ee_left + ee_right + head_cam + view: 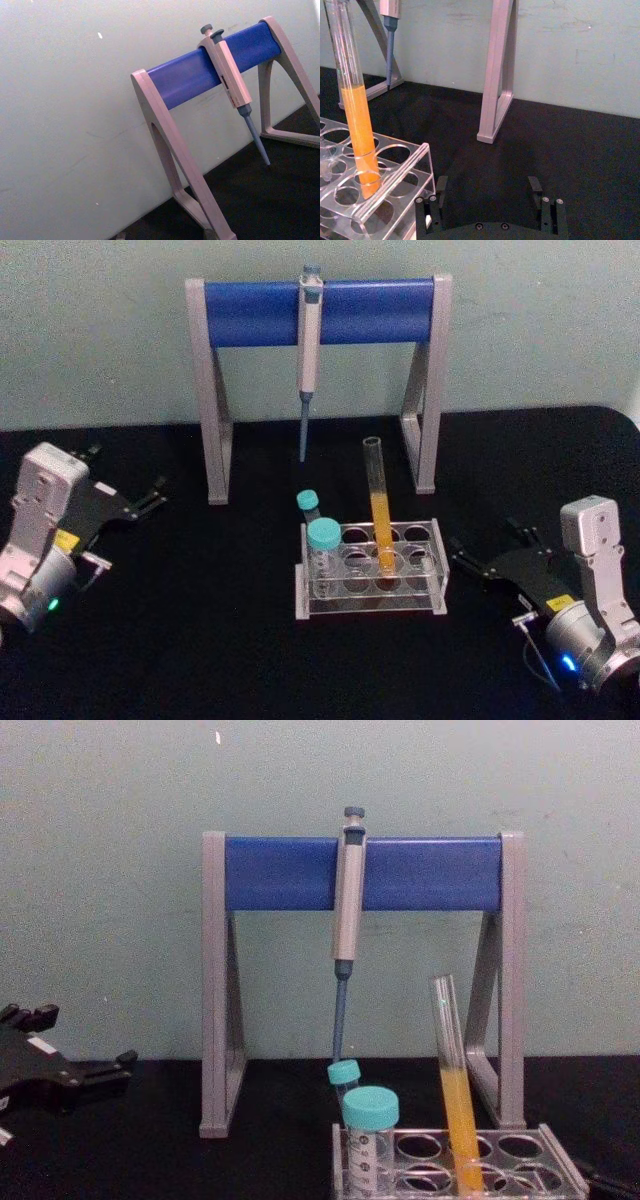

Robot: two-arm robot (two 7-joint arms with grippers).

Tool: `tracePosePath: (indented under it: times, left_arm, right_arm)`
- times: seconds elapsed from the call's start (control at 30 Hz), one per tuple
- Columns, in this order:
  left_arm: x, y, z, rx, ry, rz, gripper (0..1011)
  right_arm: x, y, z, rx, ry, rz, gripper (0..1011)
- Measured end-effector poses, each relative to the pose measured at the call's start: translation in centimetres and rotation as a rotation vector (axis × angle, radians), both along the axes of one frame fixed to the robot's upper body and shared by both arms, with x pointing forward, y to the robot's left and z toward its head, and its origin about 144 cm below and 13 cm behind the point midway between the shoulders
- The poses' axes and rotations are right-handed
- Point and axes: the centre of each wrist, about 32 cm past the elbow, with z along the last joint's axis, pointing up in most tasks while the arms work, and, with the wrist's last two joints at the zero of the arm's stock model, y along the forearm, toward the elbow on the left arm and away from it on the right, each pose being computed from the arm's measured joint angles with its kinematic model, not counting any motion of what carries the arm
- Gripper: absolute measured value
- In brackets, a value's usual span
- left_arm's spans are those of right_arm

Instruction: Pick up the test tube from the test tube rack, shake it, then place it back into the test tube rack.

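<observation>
The test tube [380,505] is a tall clear glass tube with orange-yellow liquid in its lower half. It stands slightly tilted in a middle hole of the clear plastic test tube rack [370,608]. From the side, the test tube [455,1110] rises well above the test tube rack [500,1165]. My right gripper [490,545] rests on the table just right of the rack, open and empty. In the right wrist view the right gripper [487,185] points past the rack [395,175], with the tube [357,125] off to one side. My left gripper [125,472] sits parked far left, open; it is also at the chest view's left edge [88,1035].
A grey-and-blue pipette stand [320,310] spans the back of the black table, with a pipette [310,350] hanging from its bar. Two teal-capped tubes [322,535] stand in the rack's left holes. The wall is close behind the stand.
</observation>
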Motion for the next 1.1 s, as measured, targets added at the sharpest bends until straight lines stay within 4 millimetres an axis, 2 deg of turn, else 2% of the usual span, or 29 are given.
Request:
tracePosePath:
  times: [1.1]
  left_arm:
    - [0.00,0.00,0.00,0.000,0.000,0.000,1001]
  right_arm:
    - [-0.09,-0.05,0.17,0.001,-0.004,0.000,1000]
